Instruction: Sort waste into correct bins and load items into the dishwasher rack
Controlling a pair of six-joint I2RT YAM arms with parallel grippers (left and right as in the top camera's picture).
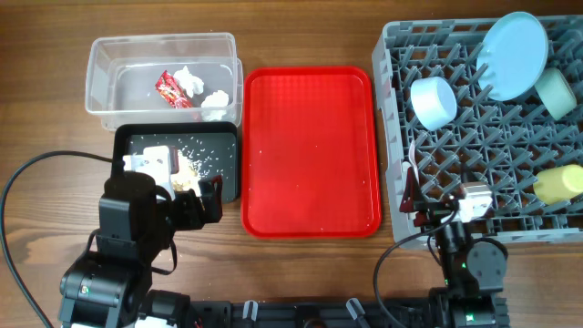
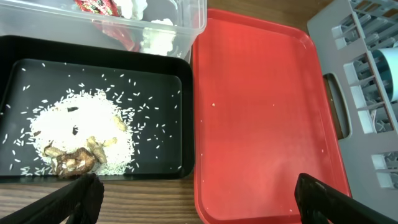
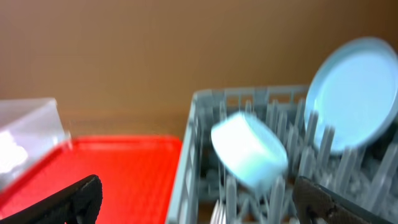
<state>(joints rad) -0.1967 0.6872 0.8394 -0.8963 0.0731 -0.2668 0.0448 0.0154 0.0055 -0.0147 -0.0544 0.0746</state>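
The clear tub at the back left holds the red wrapper and white tissues. The black tray in front of it holds brown food scraps on a heap of white rice. The grey dishwasher rack on the right holds the pale blue plate, pale blue bowl, mint bowl and yellow cup. A white fork shows in the rack. My left gripper is open and empty at the black tray's near right corner. My right gripper is open and empty at the rack's near left corner.
A flat red serving tray lies between the black tray and the rack, with only a few white crumbs on it. It also shows in the left wrist view. Black cables trail along the table's front edge by both arm bases.
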